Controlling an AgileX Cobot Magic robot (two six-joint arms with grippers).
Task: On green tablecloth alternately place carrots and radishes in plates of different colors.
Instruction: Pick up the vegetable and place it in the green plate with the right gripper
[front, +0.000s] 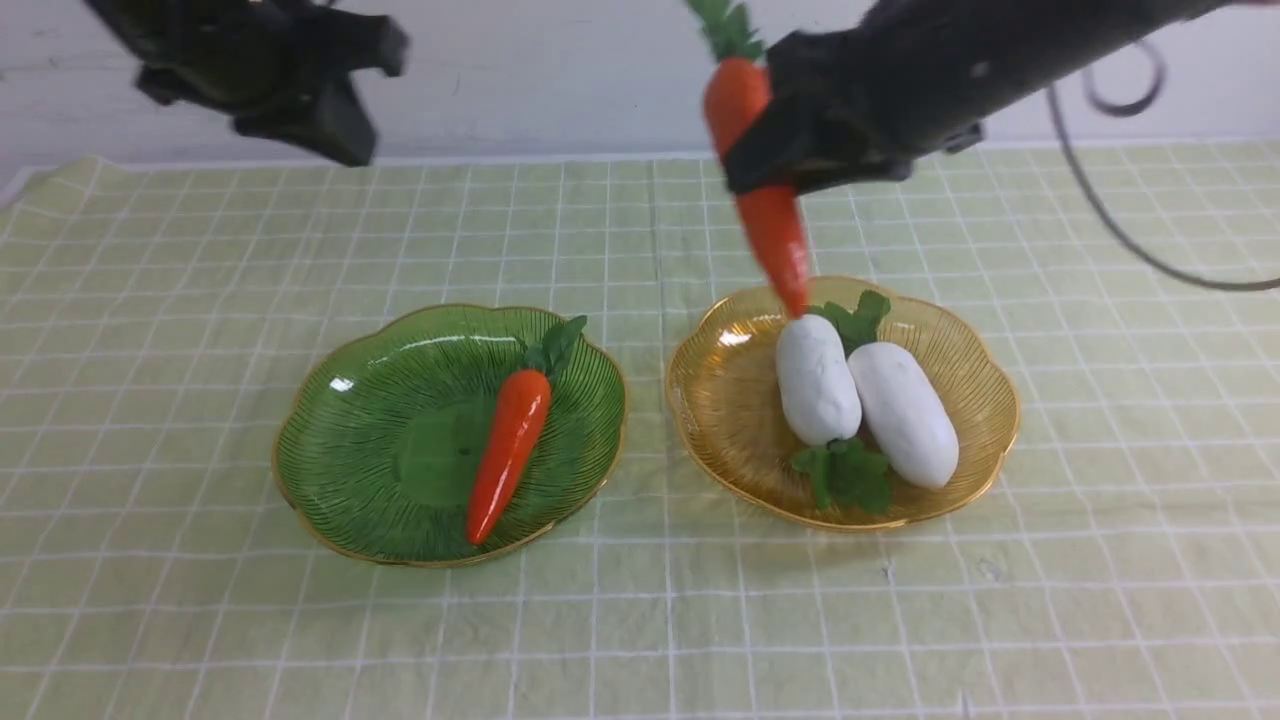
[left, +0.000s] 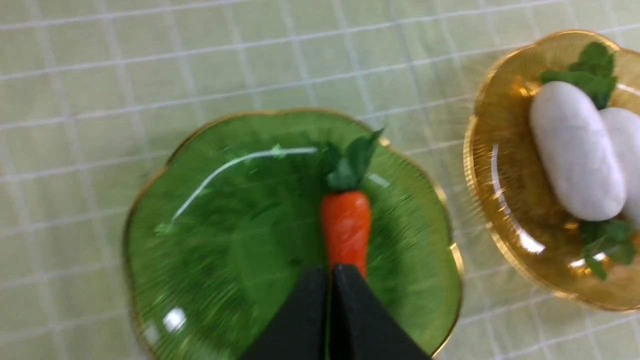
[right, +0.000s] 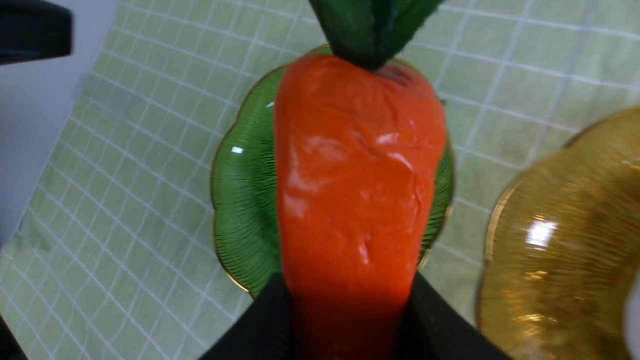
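Observation:
On the green tablecloth (front: 150, 300) stand two plates. The green plate (front: 380, 420) holds one orange carrot (front: 510, 450), leaves pointing away from me. Two white radishes (front: 817, 380) (front: 905, 415) lie side by side in the amber plate (front: 730, 400). My right gripper (front: 760, 165) is shut on a second carrot (front: 775, 230), which hangs tip down over the amber plate's far rim, close above a radish. In the right wrist view this carrot (right: 350, 190) fills the gap between the fingers. My left gripper (front: 340, 130) is raised at the back left, shut and empty (left: 331, 272).
A pale wall runs behind the cloth's far edge (front: 560, 158). A black cable (front: 1120, 220) loops down from the right arm over the cloth's back right. Bare cloth (front: 640, 640) lies in front of both plates.

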